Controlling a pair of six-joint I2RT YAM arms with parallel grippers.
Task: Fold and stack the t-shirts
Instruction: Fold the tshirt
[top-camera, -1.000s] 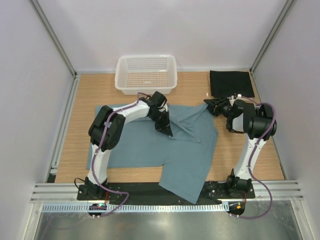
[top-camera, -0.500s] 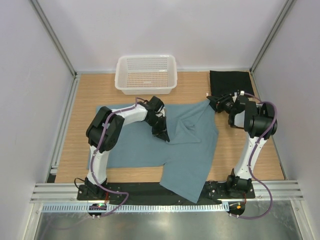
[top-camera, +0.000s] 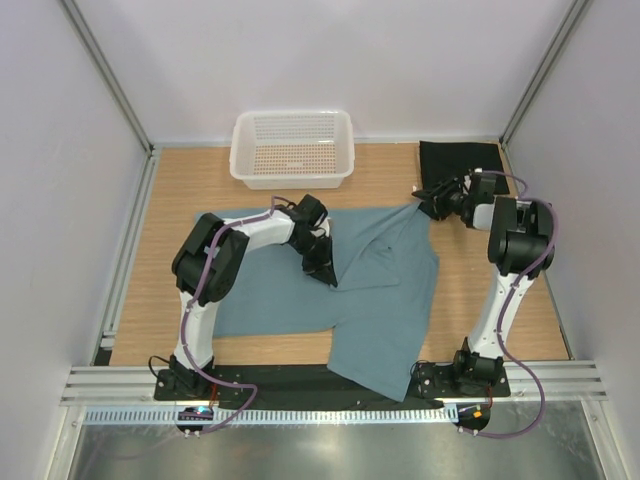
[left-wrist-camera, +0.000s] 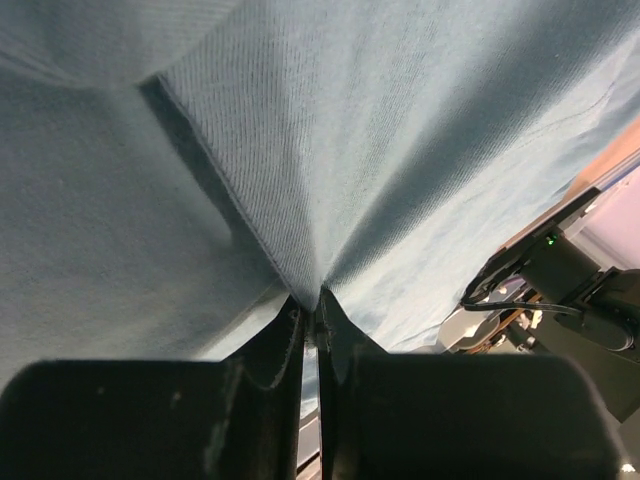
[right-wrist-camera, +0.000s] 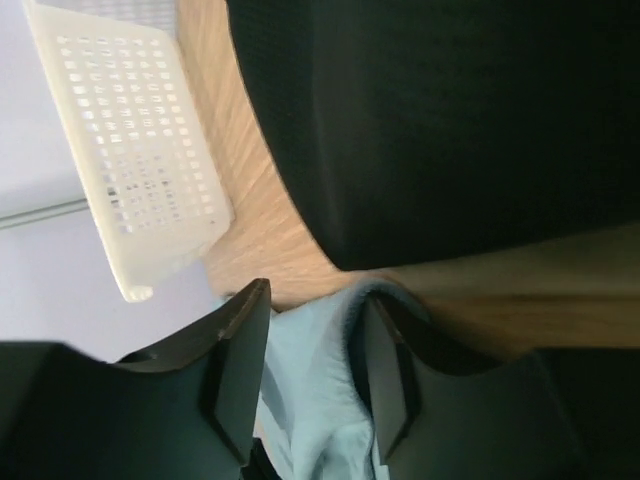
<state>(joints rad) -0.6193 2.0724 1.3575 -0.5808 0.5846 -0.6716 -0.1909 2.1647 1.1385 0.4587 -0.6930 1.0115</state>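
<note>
Behind teal t-shirt sit basket and black t-shirt, seemingly folded.

The light wooden surface carries three things: a white mesh basket stands at upper centre by the back wall, a folded black t-shirt lies flat at upper right, and the teal-blue t-shirt sprawls across the middle, its lower corner draped past the near edge

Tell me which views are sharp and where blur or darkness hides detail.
Top external: evenly lit, sharp, large teal-blue cotton t-shirt clear. Left wrist: weave crisp; left gripper dark, blurred. Right wrist: black t-shirt featureless, dark; right gripper soft, white plastic mesh basket clearer.
</note>
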